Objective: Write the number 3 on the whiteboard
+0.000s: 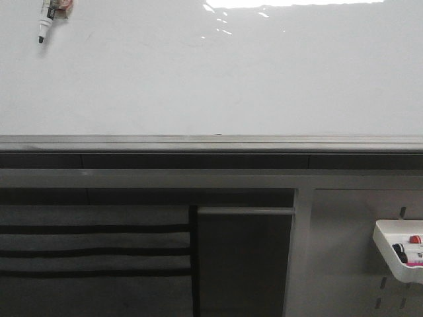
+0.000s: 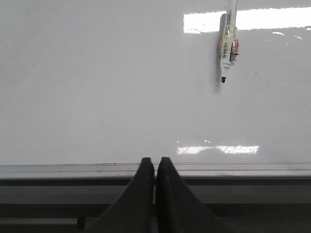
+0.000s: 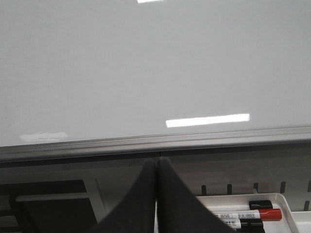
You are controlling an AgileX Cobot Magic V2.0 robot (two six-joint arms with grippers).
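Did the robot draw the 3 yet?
Not yet. The whiteboard is blank, with no 3 on it. A marker is stuck to the board, uncapped, tip down. The left pincer and right pincer are both closed and hold nothing. Getting a marker and writing are still to do.

Whiteboard [image 1: 218, 79] upright, glossy, glare along top, no digit visible.
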